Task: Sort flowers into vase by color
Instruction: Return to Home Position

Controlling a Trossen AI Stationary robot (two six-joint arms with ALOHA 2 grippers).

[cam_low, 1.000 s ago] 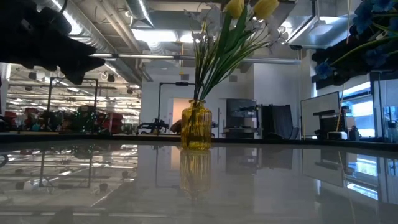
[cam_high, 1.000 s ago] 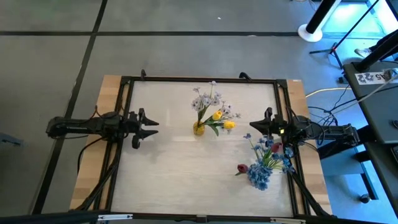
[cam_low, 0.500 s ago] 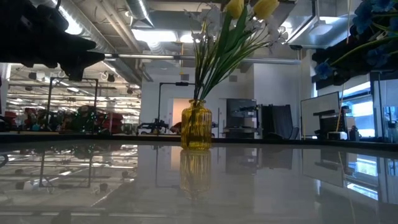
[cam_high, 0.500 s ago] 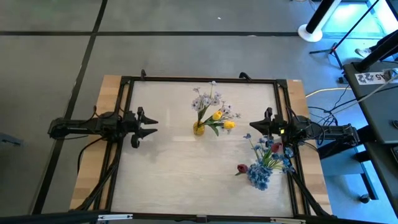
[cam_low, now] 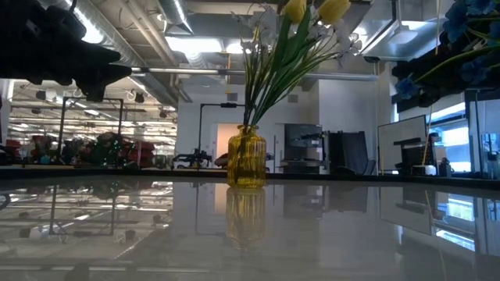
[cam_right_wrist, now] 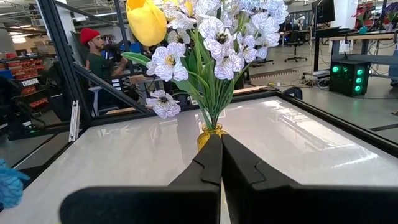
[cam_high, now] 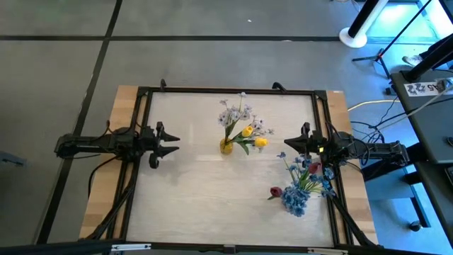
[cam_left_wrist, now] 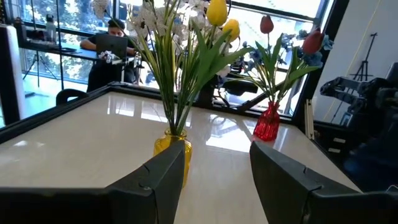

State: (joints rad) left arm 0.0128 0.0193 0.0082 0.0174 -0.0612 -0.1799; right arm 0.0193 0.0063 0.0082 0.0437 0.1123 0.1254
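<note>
High view: left gripper (cam_high: 173, 144) and right gripper (cam_high: 289, 142) are hovering at opposite desk (cam_high: 184, 205) edges. White and yellow flowers (cam_high: 241, 120) are standing in the yellow vase (cam_high: 226, 147) mid-desk, blue and red flowers (cam_high: 296, 200) beside the right arm. Low view: yellow vase is sitting upright. Left wrist: fingers (cam_left_wrist: 168, 174) are partly open, empty; red vase (cam_left_wrist: 268, 122) is holding the blue-red bunch. Right wrist: fingers (cam_right_wrist: 208, 168) are pressing together, empty. Likely homing; next is just parking.

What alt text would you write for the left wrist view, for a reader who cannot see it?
A yellow ribbed glass vase holding white-lavender and yellow artificial flowers stands on the pale glossy table, seen past the open left gripper. Farther off, a small red glass vase holds red and blue flowers.
</note>
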